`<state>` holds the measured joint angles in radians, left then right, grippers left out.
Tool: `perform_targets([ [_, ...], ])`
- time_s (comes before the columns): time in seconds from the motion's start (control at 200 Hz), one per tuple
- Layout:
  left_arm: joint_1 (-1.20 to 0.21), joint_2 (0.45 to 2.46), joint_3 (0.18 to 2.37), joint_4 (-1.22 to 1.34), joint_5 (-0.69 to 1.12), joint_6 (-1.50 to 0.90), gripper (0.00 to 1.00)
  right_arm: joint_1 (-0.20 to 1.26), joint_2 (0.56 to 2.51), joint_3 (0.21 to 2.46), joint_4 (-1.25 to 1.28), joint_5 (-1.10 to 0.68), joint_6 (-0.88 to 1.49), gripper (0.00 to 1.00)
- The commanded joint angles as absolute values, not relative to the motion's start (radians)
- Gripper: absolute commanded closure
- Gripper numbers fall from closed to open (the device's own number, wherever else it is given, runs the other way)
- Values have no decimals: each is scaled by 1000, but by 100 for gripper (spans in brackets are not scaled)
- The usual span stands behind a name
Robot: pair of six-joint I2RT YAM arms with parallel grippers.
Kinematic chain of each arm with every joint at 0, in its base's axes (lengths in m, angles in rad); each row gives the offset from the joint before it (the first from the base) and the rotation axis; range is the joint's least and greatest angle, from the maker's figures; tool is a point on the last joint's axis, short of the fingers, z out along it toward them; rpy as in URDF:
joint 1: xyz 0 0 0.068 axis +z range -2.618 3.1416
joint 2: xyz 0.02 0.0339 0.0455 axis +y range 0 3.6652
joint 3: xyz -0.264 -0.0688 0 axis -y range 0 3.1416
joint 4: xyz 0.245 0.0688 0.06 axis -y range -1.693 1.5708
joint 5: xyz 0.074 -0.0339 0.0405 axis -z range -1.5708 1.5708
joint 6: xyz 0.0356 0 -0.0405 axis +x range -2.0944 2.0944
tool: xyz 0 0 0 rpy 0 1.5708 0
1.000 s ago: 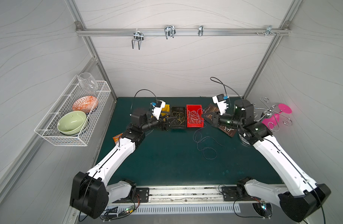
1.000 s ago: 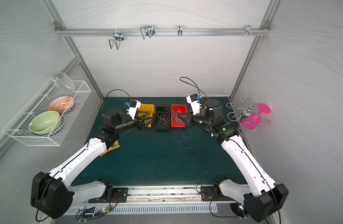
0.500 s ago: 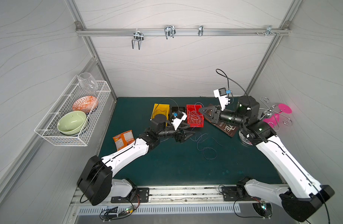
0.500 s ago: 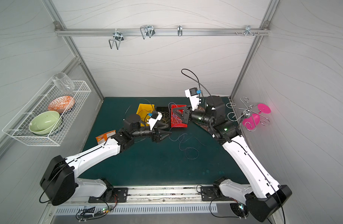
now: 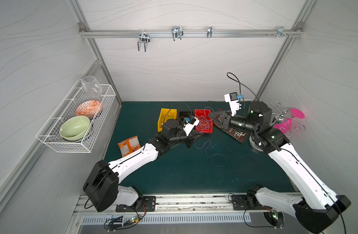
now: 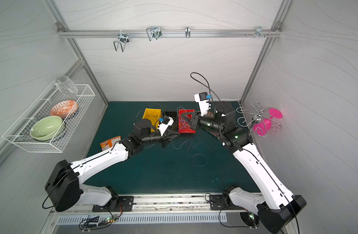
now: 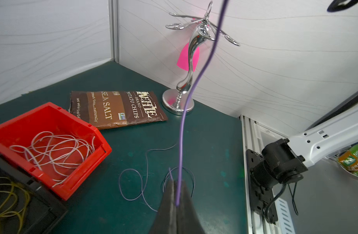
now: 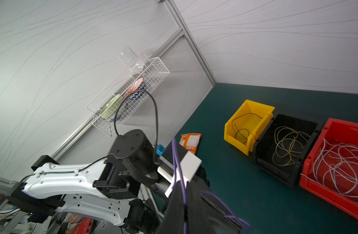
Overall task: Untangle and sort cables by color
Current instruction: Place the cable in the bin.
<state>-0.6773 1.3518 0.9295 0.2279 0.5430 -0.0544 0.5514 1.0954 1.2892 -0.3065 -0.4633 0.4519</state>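
**Purple cable strung between two grippers**

The cable (image 7: 182,141), a thin, smooth, springy purple strand, rises from the left gripper (image 7: 176,199), whose jaws are pressed together on it. From there it runs lengthwise up to the right gripper (image 5: 212,118); we cannot tell whether that one pinches it. Its slack curls in loose loops on the green mat (image 5: 174,172), mid-frame in both top views, just right of the left gripper. We judge the glossy yellow bin (image 5: 160,123), holding one dark strand, its likely home: upper left, nearer the left arm.
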Motion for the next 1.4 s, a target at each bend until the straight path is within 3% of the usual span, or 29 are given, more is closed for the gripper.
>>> perform_targets([
  [0.0,-676,1300,939,220,413,-27,100,556,1079,1258,-375,-442,403,83],
  [0.215,-604,1267,964,150,310,-19,100,555,1051,1237,-474,-371,329,46],
  [0.45,-453,1222,1015,39,273,-12,100,507,960,1212,-631,-263,198,24],
  [0.95,-192,1354,1171,-46,188,91,100,407,904,1119,-731,-173,98,20],
  [1.205,-137,1444,1199,-58,71,129,100,391,911,1078,-710,-186,98,20],
  [1.396,-129,1530,1238,-66,91,119,100,381,931,1060,-694,-196,98,20],
])
